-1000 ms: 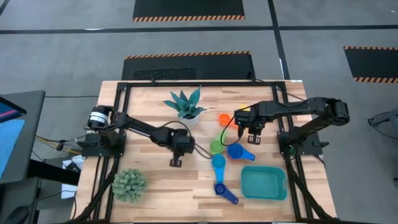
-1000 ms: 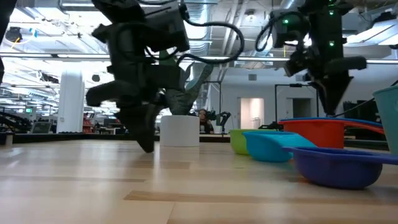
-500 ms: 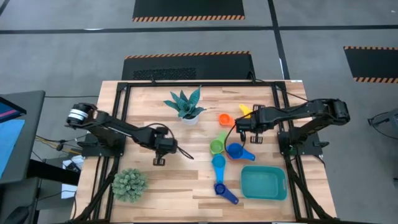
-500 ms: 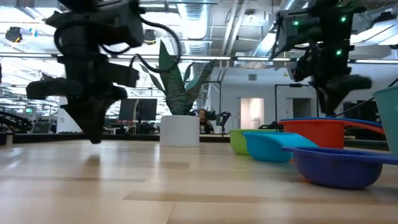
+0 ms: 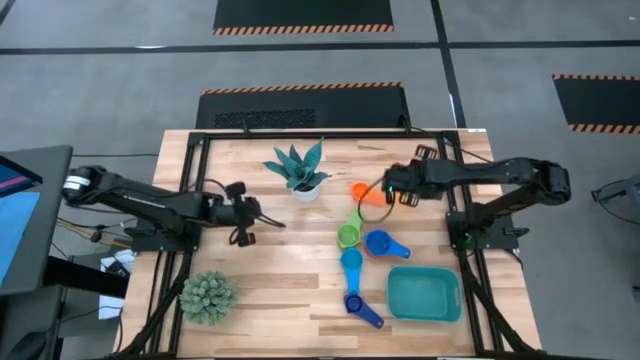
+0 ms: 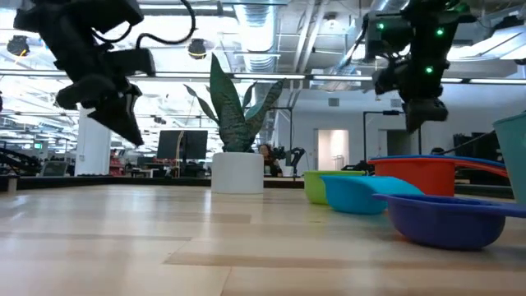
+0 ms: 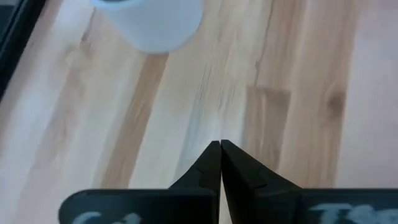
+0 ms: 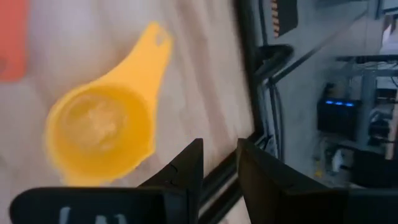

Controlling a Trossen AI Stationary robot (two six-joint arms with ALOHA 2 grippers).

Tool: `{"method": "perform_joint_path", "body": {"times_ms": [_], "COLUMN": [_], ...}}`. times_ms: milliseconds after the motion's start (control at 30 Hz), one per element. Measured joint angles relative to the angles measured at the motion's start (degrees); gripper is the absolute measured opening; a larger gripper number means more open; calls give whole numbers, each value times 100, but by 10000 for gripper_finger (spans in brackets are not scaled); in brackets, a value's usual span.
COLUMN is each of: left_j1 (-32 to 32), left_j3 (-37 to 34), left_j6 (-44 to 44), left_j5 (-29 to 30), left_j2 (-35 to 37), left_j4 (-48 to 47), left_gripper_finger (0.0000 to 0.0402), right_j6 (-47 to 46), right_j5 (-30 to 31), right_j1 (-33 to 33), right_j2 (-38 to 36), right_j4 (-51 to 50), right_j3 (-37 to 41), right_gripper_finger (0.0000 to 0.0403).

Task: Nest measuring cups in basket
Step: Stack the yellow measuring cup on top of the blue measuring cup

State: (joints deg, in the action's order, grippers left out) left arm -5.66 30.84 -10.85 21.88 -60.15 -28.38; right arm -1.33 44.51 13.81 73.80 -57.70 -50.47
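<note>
Right wrist view: yellow measuring cup [image 8: 99,134] lies beside right claw [image 8: 219,163].

A pale wooden table [image 5: 250,290] in a black frame carries a shallow rectangular teal plastic basket [image 5: 423,294] near its right front corner, with small plastic measuring cups [image 5: 360,260] in orange, green, light blue and blue strung from it toward a spiky blue-green potted plant [image 5: 298,168]. A round, pale green bushy plant [image 5: 208,296] sits at the left front corner. The left gripper [image 5: 246,212] is over bare wood left of the spiky plant, and the right gripper [image 5: 398,186] is just right of the orange cup.
</note>
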Motion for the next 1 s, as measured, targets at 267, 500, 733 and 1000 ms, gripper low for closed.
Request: {"method": "perform_joint_path", "body": {"times_ms": [267,500,733,1000], "left_j1": [178,176,176,176], "left_j3": [-486,-506,-504,-504], "left_j6": [7,-37,-46,-98], "left_j5": [-235,-145,-53,-20], "left_j2": [275,200,202,202], "left_j4": [1058,1020,1038,1042], "left_gripper_finger": [0,0,0,0], "right_j6": [137,-70,-664,-1223], "right_j5": [-2736,-2959,-2962,-3073], "right_j1": [1615,1774,1154,510], "right_j2": [-214,274,761,1412], "right_j4": [544,597,670,965], "right_j3": [22,388,425,425], "right_gripper_finger": [119,119,119,119]}}
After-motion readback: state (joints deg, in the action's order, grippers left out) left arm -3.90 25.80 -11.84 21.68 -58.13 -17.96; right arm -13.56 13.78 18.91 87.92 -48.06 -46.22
